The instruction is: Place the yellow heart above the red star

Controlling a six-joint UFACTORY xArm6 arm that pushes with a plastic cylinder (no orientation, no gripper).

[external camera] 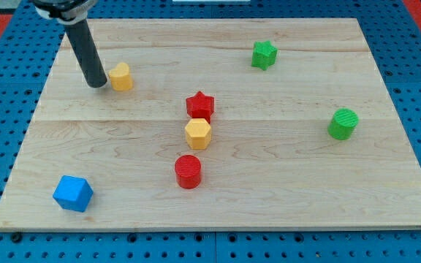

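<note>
The yellow heart (121,76) lies on the wooden board at the upper left. My tip (97,84) rests just to the left of it, very close or touching. The red star (200,105) sits near the board's middle, well to the right of and a little below the heart. A yellow hexagon (197,134) lies directly below the star, touching it.
A red cylinder (188,171) sits below the hexagon. A blue cube (73,193) is at the lower left. A green star (264,54) is at the upper right and a green cylinder (343,123) at the right. The wooden board (305,197) lies on a blue pegboard.
</note>
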